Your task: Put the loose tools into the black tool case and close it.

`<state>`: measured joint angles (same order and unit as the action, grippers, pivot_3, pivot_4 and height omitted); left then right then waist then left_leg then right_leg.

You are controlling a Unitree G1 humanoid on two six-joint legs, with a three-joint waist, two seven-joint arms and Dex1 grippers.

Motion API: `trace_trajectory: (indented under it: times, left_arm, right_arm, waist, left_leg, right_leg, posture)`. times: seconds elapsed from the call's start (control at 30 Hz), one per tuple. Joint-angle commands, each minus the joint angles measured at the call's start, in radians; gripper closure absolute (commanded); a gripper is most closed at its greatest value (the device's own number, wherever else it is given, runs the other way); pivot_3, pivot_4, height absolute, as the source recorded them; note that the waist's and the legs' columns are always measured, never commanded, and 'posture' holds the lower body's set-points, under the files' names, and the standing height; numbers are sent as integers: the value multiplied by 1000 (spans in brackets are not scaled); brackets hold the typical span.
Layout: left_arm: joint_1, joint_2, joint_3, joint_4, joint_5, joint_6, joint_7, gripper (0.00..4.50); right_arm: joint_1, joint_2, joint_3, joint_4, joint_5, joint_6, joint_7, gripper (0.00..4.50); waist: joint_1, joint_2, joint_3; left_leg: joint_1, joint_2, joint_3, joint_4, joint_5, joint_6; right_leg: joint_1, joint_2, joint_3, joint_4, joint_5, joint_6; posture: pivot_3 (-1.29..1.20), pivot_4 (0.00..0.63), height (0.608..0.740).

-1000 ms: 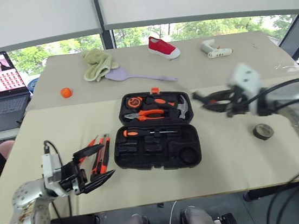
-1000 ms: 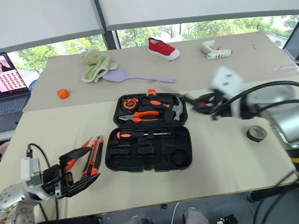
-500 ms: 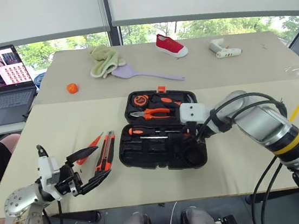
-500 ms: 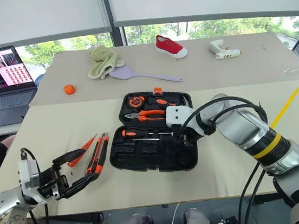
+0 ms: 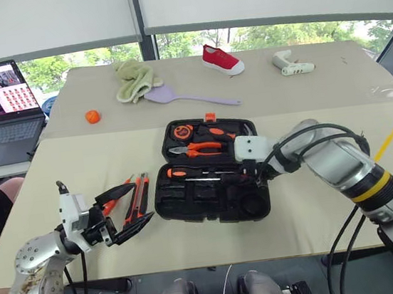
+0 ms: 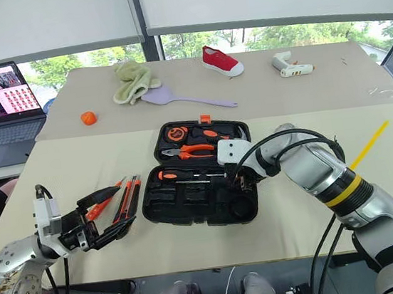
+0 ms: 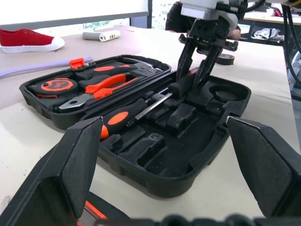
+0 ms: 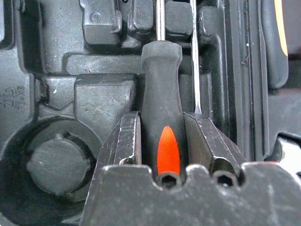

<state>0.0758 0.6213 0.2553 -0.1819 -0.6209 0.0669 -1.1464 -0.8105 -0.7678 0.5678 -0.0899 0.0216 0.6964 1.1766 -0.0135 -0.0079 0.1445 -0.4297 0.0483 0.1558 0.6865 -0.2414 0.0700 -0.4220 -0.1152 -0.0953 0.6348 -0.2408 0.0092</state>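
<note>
The black tool case (image 5: 212, 188) lies open at the table's middle, pliers (image 5: 195, 148) and hammer (image 7: 141, 66) in its far half. My right wrist view shows what the head views hide: my right gripper (image 8: 162, 127) is clamped on a screwdriver (image 8: 161, 117), its black handle pressed into a slot of the near half beside another screwdriver (image 7: 127, 115). My left gripper (image 5: 122, 212) hangs wide open and empty over what look like a utility knife (image 5: 138, 201) and slim screwdrivers (image 5: 116, 196).
</note>
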Motion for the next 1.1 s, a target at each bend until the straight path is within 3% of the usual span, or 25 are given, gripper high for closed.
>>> trace_trajectory:
  times: [0.03, 0.17, 0.3, 0.4, 0.63, 0.67, 1.1]
  left_arm:
    - [-12, 12, 6, -28, -1, 1, 6, 0]
    - [-10, 11, 6, -33, 1, 6, 11, 0]
    - [-3, 30, 2, -35, 16, 29, 24, 0]
    - [-22, 54, -21, -28, 60, 63, 57, 0]
    - [-133, 45, -99, -77, 88, 163, 149, 0]
    - [-142, 43, -113, -89, 87, 174, 151, 0]
    - [-148, 59, -128, -66, 98, 173, 130, 0]
  right_arm:
    - [-23, 26, -37, 2, -11, -43, -8, 2421]
    - [-29, 50, -121, 11, 35, -81, -6, 1157]
    - [-17, 17, -242, 5, 124, -112, 50, 1157]
    - [23, 59, -301, 41, 157, -188, 19, 1920]
    - [114, 138, -293, 104, 133, -317, -19, 4286]
    - [121, 144, -284, 120, 123, -331, -22, 4449]
    - [150, 238, -207, 232, 44, -414, -43, 4449]
  waist:
    - [0, 0, 0]
    - [-2, 0, 0]
    - [-1, 0, 0]
    - [2, -1, 0]
    - [3, -2, 0]
    - [2, -2, 1]
    - [-5, -2, 0]
  left_leg:
    - [0, 0, 0, 0, 0, 0]
    - [0, 1, 1, 0, 0, 0]
    - [0, 1, 2, 0, 0, -1]
    - [1, 1, 3, 0, 0, -1]
    - [3, 0, 4, 0, 1, -1]
    - [3, 1, 5, 0, 1, -1]
    - [6, 2, 7, 0, 1, -2]
  right_leg:
    - [0, 0, 0, 0, 0, 0]
    - [-1, 1, 0, 0, 0, 0]
    - [-1, 1, 1, 2, 0, 0]
    - [-1, 1, 1, 2, 0, 0]
    - [0, 0, 3, 5, 0, 0]
    - [-1, 1, 3, 6, 0, 0]
    - [0, 1, 4, 7, -1, -1]
  posture:
    - [0, 150, 740]
    - [0, 150, 740]
    - [0, 150, 740]
    - [0, 150, 740]
    - [0, 150, 740]
    - [0, 150, 740]
    - [0, 150, 740]
